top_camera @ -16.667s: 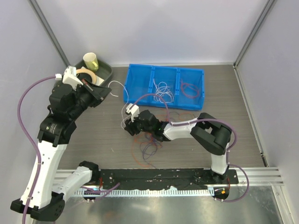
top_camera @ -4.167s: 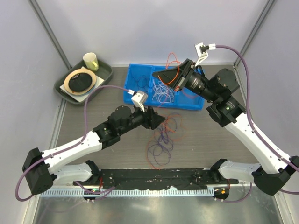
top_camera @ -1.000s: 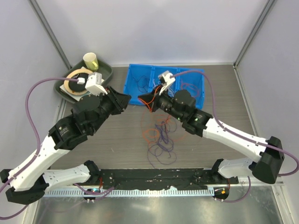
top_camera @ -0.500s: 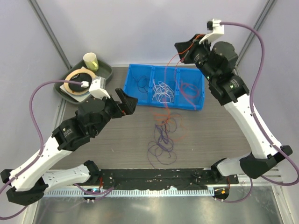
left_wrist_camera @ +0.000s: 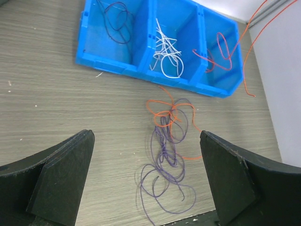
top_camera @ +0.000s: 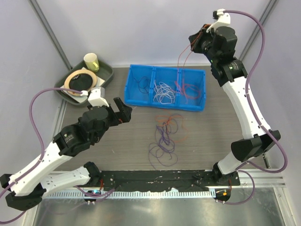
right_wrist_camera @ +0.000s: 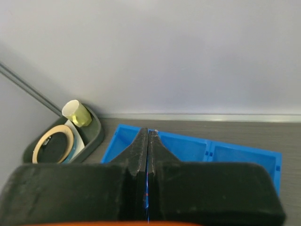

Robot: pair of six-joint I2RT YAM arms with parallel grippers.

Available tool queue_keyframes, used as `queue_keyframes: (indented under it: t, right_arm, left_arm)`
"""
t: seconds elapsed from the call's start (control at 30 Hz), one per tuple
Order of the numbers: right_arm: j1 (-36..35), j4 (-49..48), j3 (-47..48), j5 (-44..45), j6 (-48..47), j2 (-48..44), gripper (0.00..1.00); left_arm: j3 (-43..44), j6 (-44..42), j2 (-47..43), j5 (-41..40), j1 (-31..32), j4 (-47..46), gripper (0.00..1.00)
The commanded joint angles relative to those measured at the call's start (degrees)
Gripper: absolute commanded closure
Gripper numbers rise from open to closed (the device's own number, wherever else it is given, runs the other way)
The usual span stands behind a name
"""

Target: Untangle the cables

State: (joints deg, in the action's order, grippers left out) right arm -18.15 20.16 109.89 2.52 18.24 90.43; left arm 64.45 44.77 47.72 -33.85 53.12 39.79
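A tangle of orange-red and dark purple cables (top_camera: 164, 137) lies loose on the table in front of the blue bin (top_camera: 129, 92); the left wrist view shows the tangle (left_wrist_camera: 168, 141) ahead of my left gripper. The bin's three compartments hold a dark purple cable (top_camera: 139, 84), white cables (top_camera: 162, 91) and orange-red cables (top_camera: 189, 89). My left gripper (top_camera: 123, 107) (left_wrist_camera: 148, 188) hovers wide open left of the tangle, holding nothing. My right gripper (top_camera: 192, 37) (right_wrist_camera: 148, 134) is raised high over the bin's right end, shut on an orange-red cable (top_camera: 184, 59) that hangs down into the right compartment.
A dark tray (top_camera: 106, 75) at the back left holds a yellow cup (top_camera: 91, 61) and a tape roll (top_camera: 80, 80). Both also appear in the right wrist view as the cup (right_wrist_camera: 75, 113) and roll (right_wrist_camera: 51, 146). Walls enclose the table on three sides.
My left gripper opened, let go and drew back to the left. My right gripper closed and lifted the orange-red cable from the tangle up and right, over the bin.
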Motion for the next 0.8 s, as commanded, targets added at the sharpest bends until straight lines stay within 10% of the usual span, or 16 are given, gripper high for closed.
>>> queue_keyframes:
  t: [0.0,0.77]
  right_arm:
    - [0.57,-1.26,2.09,2.30,-2.86,-1.05,0.99]
    - [5.05,-2.50,2.44,10.57,-4.88,-0.87,0.99]
  left_arm:
    - [-0.28,0.75,-1.14,-4.12,0.05,1.87,0.00]
    - [-8.64,2.86,2.63,2.73,-4.78,2.13,0.00]
